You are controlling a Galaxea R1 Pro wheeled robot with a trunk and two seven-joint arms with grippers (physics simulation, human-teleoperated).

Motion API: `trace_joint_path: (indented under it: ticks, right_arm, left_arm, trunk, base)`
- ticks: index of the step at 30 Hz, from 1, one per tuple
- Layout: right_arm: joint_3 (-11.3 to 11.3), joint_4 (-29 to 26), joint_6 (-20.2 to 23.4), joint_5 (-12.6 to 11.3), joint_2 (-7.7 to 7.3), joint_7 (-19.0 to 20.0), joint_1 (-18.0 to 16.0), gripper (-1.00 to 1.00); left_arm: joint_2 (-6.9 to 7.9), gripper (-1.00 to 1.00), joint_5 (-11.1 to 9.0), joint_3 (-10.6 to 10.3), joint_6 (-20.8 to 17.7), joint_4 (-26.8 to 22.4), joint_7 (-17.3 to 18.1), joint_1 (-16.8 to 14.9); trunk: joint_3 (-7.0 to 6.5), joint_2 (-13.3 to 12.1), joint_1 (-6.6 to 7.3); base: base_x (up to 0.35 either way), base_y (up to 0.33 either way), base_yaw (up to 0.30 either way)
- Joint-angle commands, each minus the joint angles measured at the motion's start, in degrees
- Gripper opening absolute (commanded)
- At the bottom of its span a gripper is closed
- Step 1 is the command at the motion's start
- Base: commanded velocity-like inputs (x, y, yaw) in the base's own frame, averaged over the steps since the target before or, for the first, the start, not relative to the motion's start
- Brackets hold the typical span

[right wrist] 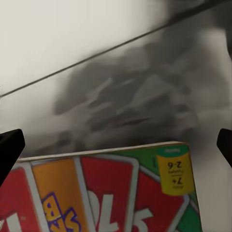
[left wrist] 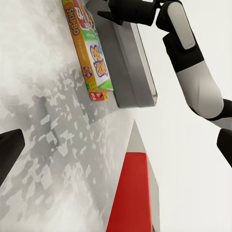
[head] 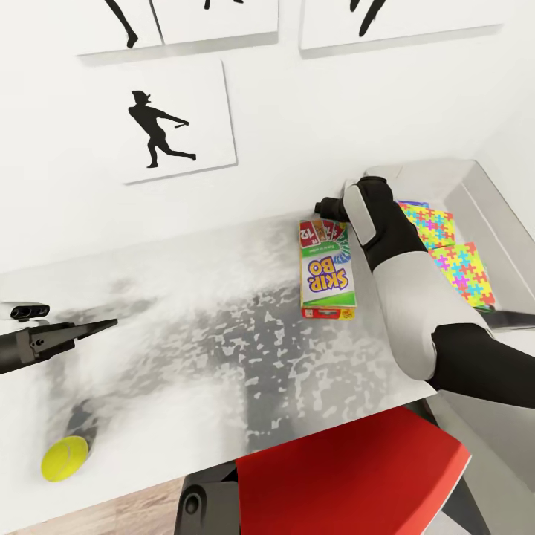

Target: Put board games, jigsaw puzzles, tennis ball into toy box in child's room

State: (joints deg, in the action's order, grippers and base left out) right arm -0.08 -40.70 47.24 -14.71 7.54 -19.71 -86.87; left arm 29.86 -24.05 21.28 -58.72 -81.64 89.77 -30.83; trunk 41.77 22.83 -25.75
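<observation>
- The board game (head: pixel 327 273) lies at the table's (head: pixel 186 312) far edge, beside the toy box (head: pixel 475 200).
- The right gripper (head: pixel 327 206) hovers open above it.
- The left gripper (head: pixel 100 325): jaws open, empty.
- The tennis ball (head: pixel 65 458) sits near the front edge.

A child's room at home, by the look of it. At twelve o'clock, baseball-player silhouette prints (head: pixel 173 122) hang on a white wall. Toys scatter the pale table (head: pixel 186 327): a Skip-Bo game box (head: pixel 326 273) at one o'clock, puzzle cards (head: pixel 446 245) in a grey bin (head: pixel 475 193), probably a tennis ball (head: pixel 65 458) at eight.
</observation>
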Motion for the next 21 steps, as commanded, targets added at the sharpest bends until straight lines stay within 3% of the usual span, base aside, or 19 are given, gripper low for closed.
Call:
trace_joint_path:
  ticks: [1, 21]
  right_arm:
    - [-0.01, -0.05, 0.12, -0.58, 0.01, -0.50, -0.04, 1.00]
    - [0.02, 0.53, -0.20, -0.82, -0.07, -0.52, 0.12, 1.00]
  left_arm:
    - [0.02, 1.00, 0.04, -0.01, -0.61, -0.01, 0.23, -0.02]
    - [0.02, 1.00, 0.04, -0.17, -0.59, -0.01, 0.23, -0.02]
  trunk:
    - [0.07, 0.09, -0.03]
    - [0.65, 0.09, -0.03]
  base:
    - [0.000, 0.000, 0.000]
    - [0.000, 0.000, 0.000]
